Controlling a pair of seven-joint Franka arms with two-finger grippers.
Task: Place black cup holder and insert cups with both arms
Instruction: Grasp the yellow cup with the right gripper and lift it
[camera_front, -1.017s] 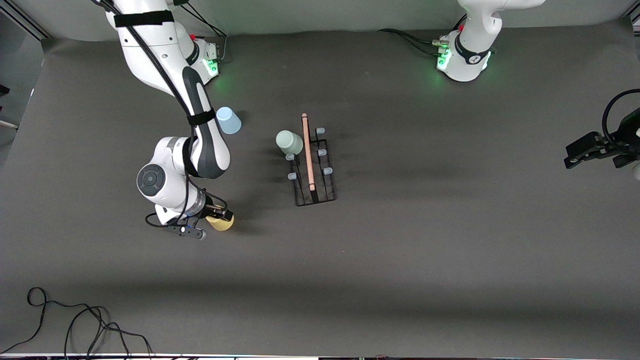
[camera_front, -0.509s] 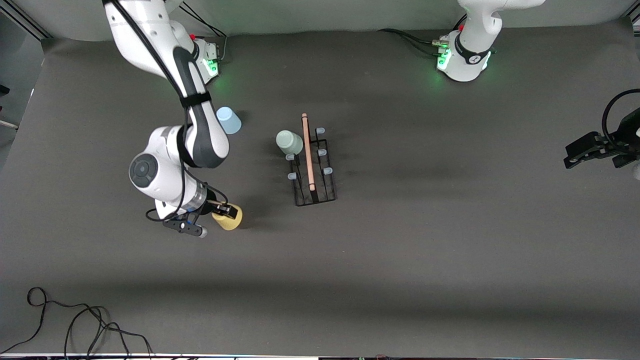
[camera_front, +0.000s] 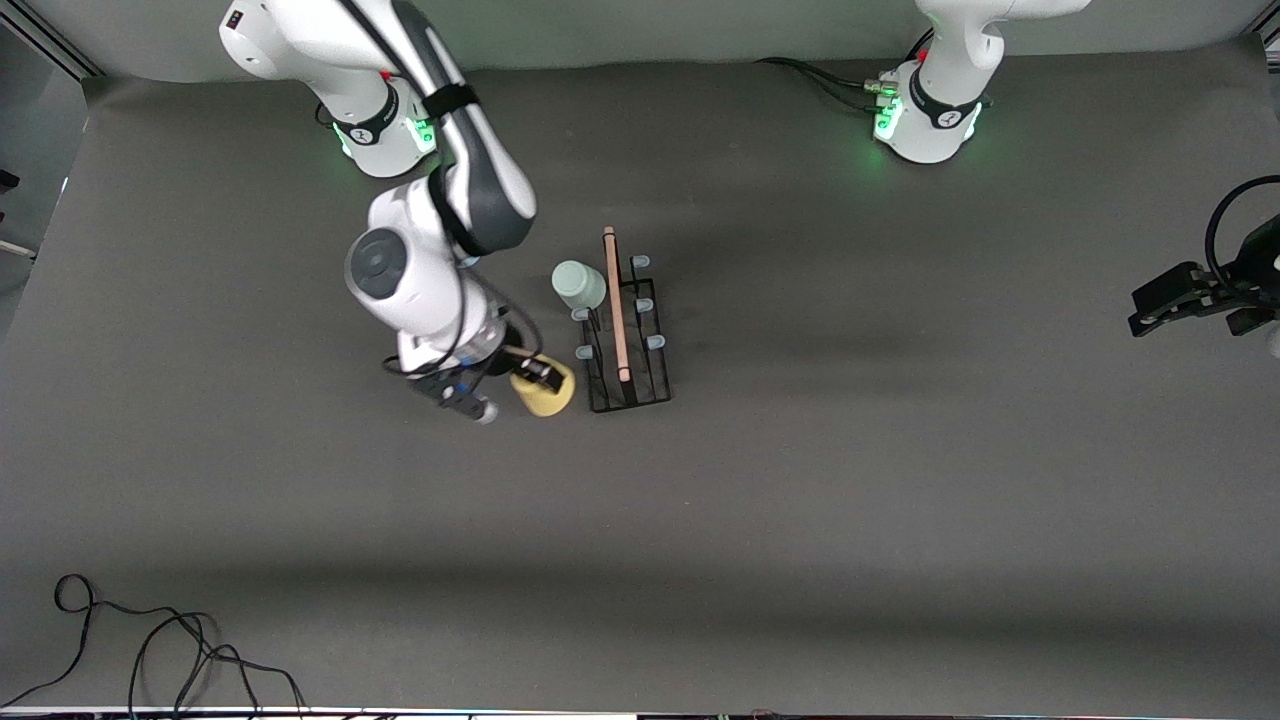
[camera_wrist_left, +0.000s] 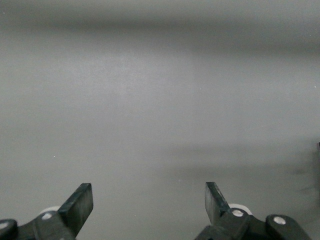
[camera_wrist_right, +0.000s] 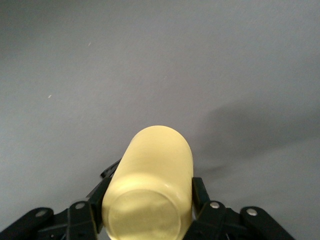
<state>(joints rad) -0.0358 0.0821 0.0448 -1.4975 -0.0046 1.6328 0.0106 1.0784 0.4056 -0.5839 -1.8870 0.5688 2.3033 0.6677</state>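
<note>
Both arms (camera_front: 440, 250) are glossy white w/ dark grey joint sections & a round grey cap on the right arm's elbow; black cable runs along the right arm, held by black straps; round white bases (camera_front: 930, 125) glow green, w/ black cables plugged in beside them. Right end effector (camera_front: 535, 375) is black w/ a small silver-tipped part on the wrist; its wrist view shows silver screws on black finger mounts. Left end effector (camera_wrist_left: 149, 202) is black too, w/ wedge-shaped fingers (camera_wrist_left: 80, 202), silver screws & a looped black cable at the wrist.
</note>
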